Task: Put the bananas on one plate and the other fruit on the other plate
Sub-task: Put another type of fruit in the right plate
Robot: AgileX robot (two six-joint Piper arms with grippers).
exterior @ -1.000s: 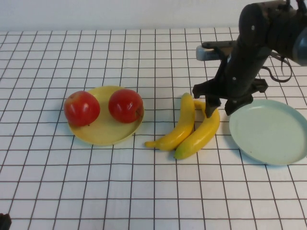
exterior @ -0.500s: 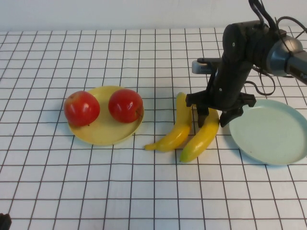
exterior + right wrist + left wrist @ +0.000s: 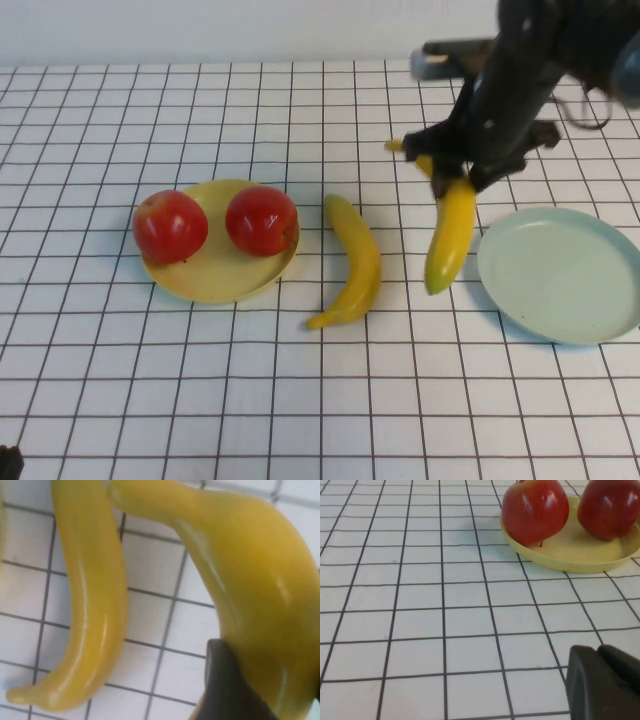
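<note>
I see right end effector [image 3: 452, 170] clenched on one banana [image 3: 449, 232], lifted; left end effector [image 3: 602, 682] mostly cropped, state unclear.

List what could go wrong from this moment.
1. The right end effector grips the lifted banana near its top end, so the long free end hangs down and could swing or slip out on the way to the blue-green plate.
2. That hanging tip may catch the plate's raised rim.
3. The second banana lies alone on the table, needing another pick. The left end effector sits parked well away from the yellow plate.
</note>
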